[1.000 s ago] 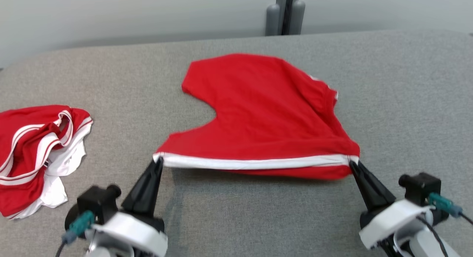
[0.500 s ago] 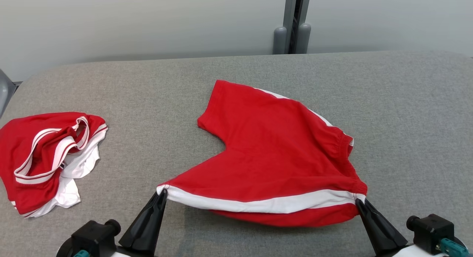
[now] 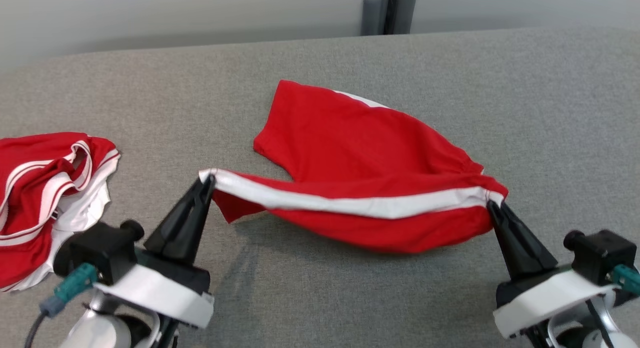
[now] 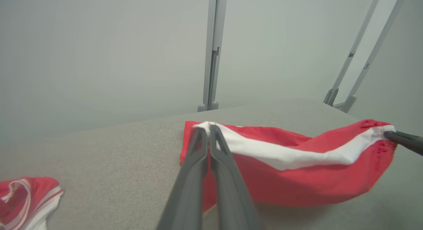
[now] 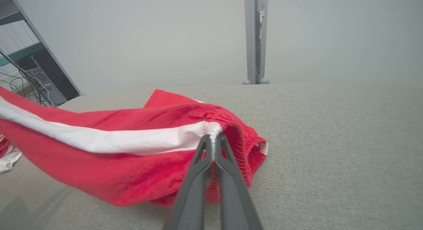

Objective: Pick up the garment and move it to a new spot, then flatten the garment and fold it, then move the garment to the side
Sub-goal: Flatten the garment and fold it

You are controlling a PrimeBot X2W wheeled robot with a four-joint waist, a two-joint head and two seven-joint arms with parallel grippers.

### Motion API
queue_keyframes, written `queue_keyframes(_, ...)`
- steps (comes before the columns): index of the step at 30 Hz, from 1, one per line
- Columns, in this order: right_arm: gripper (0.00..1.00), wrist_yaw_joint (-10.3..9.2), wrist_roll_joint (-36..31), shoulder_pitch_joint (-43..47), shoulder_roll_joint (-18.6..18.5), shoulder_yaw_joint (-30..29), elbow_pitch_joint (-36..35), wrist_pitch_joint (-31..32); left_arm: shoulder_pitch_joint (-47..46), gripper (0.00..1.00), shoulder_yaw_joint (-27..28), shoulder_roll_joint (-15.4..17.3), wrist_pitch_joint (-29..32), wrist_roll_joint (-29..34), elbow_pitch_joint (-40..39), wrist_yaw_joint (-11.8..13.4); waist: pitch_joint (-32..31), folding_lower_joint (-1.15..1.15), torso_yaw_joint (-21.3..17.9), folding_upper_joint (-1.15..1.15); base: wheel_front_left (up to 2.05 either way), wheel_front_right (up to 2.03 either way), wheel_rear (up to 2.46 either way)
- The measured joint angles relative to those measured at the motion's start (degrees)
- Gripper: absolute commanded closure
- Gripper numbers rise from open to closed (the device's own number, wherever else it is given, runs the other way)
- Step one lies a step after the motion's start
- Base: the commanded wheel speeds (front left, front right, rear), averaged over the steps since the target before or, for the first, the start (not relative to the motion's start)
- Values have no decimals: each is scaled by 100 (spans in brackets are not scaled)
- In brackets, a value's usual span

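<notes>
The garment [image 3: 365, 153] is a pair of red shorts with a white side stripe, stretched between my two grippers over the grey table [image 3: 550, 98]. My left gripper [image 3: 208, 180] is shut on the stripe's left end, at a leg hem. My right gripper [image 3: 492, 204] is shut on the stripe's right end, at the gathered waistband. The near edge hangs lifted off the table while the far leg still rests on it. In the left wrist view the garment [image 4: 297, 170] spans rightward from my left gripper [image 4: 208, 126]. In the right wrist view it [image 5: 115, 157] sags leftward from my right gripper [image 5: 213, 135].
A second crumpled red and white garment [image 3: 45, 188] lies at the table's left edge. A grey post [image 3: 385, 8] stands behind the table's far edge. Bare grey table surface lies to the right and in front of the held garment.
Both grippers have lifted the striped edge higher, so the near part now hangs in the air. The head camera has also shifted.
</notes>
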Motion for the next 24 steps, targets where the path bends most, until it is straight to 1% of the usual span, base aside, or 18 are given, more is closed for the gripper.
queue_keyframes(2, 100, 0, 18, -339, 32, -16, 141, -41, -403, 100, 67, -32, -23, -58, 230, -171, 161, 0, -46, 0, 0, 0, 0)
queue_keyframes(6, 100, 0, 46, -1056, 69, -34, 552, -174, -1321, 100, 157, -120, -66, -198, 894, -600, 522, 0, -155, 0, 0, 0, 0)
queue_keyframes(12, 100, 0, 156, -2103, 126, -25, 1447, -486, -2635, 100, 2, -331, -2, -153, 2097, -1139, 1058, 0, -379, 0, 0, 0, 0)
queue_keyframes(15, 100, 0, 201, -2495, 147, 35, 1951, -598, -3178, 100, -102, -506, 2, -144, 2826, -1394, 1290, 0, -494, 0, 0, 0, 0)
queue_keyframes(17, 100, 0, 204, -2702, 165, 80, 2256, -670, -3490, 100, -181, -611, -46, -110, 3298, -1527, 1422, 0, -568, 0, 0, 0, 0)
queue_keyframes(21, 100, 0, 271, -2925, 179, 115, 2711, -834, -3975, 100, -323, -847, -270, -63, 4167, -1715, 1605, 0, -696, 0, 0, 0, 0)
queue_keyframes(22, 100, 0, 271, -2925, 179, 115, 2711, -834, -3975, 100, -323, -847, -270, -63, 4167, -1715, 1605, 0, -696, 0, 0, 0, 0)
queue_keyframes(24, 100, 0, 297, -2983, 185, 202, 2860, -926, -4147, 100, -387, -933, -381, -41, 4569, -1768, 1657, 0, -757, 0, 0, 0, 0)
